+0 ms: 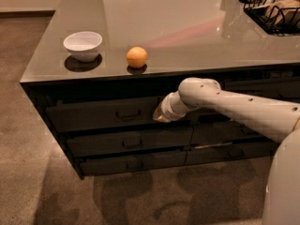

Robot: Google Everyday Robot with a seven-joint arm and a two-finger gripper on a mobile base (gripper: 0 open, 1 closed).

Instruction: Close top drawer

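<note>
The top drawer point(103, 115) has a dark flat front with a small centred bar handle point(129, 114), just under the counter's left front edge. It stands out only slightly from the cabinet, and none of its inside shows. My gripper point(161, 116) is at the end of the white arm point(234, 108) that reaches in from the right. It sits against the right end of the drawer front, to the right of the handle.
On the glossy grey counter point(187, 27) stand a white bowl point(83, 45), an orange point(137, 57) and a black wire basket point(274, 8) at the far right. Two similar dark drawers point(131, 142) lie below. More drawers point(220, 145) are to the right.
</note>
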